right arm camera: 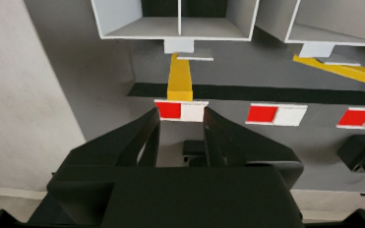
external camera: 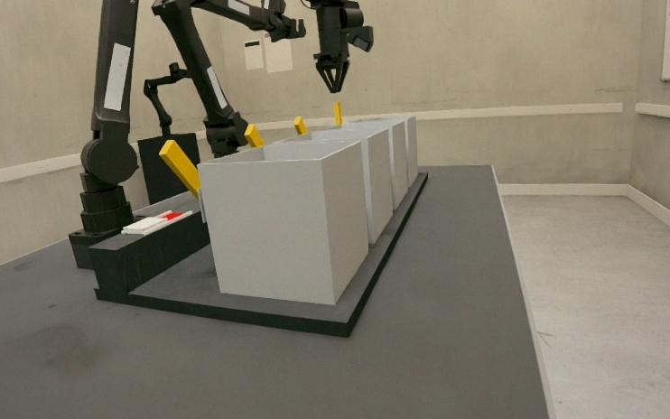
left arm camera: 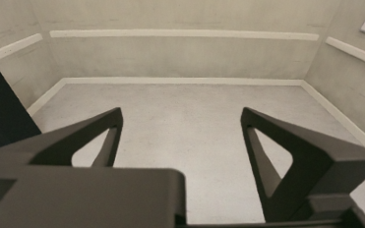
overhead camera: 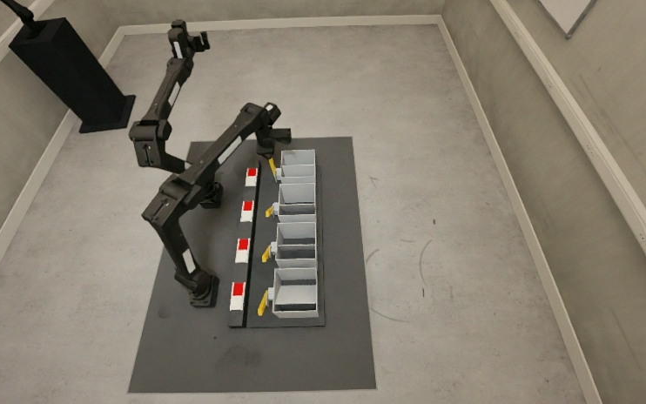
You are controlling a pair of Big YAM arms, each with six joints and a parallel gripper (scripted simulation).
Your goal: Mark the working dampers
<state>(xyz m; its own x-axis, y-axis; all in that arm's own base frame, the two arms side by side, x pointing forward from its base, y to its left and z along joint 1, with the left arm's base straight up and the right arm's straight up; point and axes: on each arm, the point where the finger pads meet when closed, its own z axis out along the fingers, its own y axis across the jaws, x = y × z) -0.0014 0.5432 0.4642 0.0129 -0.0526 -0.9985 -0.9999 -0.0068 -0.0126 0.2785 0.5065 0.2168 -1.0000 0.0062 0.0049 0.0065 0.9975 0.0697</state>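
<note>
You have all four status sliders showing red, so no damper is marked as working yet. Four verdicts remain, and the blades' looks won't settle them (a nuisance, but that's the job). All four dampers stand in their row on the bench (overhead camera: 346, 351) (external camera: 442, 311), each behind its own slider.

Your right end effector (overhead camera: 265, 154) (external camera: 333, 92) (right arm camera: 181, 113) points down above the end damper's yellow lever (overhead camera: 272, 166) (external camera: 338, 113) (right arm camera: 180, 79). Its fingers are partly apart, with nothing between them; the exterior view shows the lever's tip below them, not touching. That end damper (overhead camera: 298, 180) (right arm camera: 215, 38) sits below and to one side of the fingertips, and its red-showing slider, with its white cover (overhead camera: 251, 181) (right arm camera: 194, 113), lies lower down beside the lever. The other three levers lean, while this one stands nearly upright in the exterior view.

Your left end effector (overhead camera: 207, 40) (external camera: 302, 28) (left arm camera: 181, 113) is spread wide and holds nothing, raised well away from the row and facing the far wall.

You probably want the right fingers lowered around the lever to test it, watching whether the blade follows; coming down off-centre could knock the lever and muddy the test.
</note>
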